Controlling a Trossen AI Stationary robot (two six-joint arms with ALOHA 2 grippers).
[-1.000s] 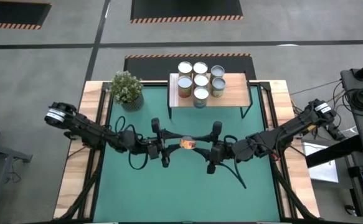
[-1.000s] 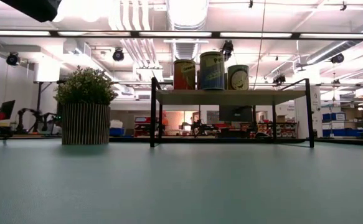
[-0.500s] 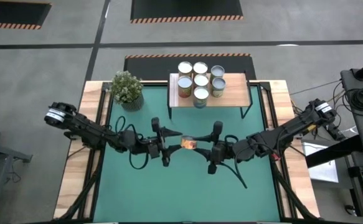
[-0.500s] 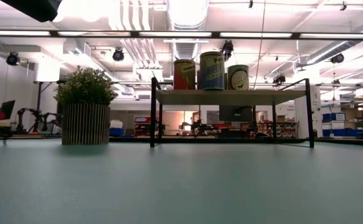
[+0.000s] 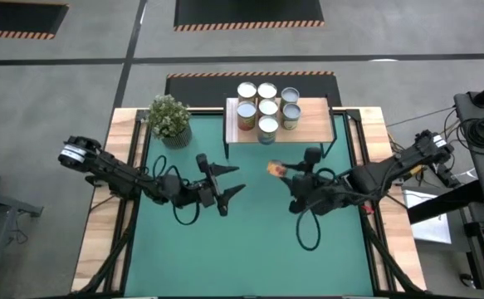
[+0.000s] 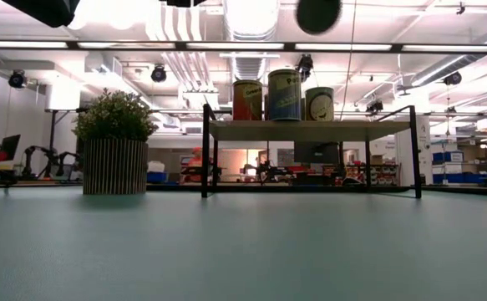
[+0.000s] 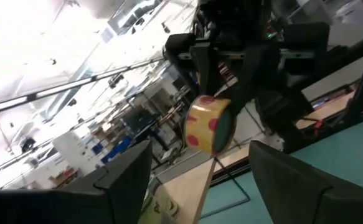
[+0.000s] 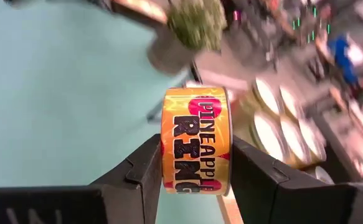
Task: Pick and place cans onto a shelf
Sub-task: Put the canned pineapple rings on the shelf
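Centre frame, high view: our right gripper [image 5: 281, 170] clamps the can [image 5: 274, 169] across its ends, can lying sideways — long axis level, spanning the jaws — poised just below the shelf [image 5: 312, 124] for placing. Left gripper [image 5: 232, 181], jaws apart, waits centre-left; seven cans [image 5: 267, 107] beyond.
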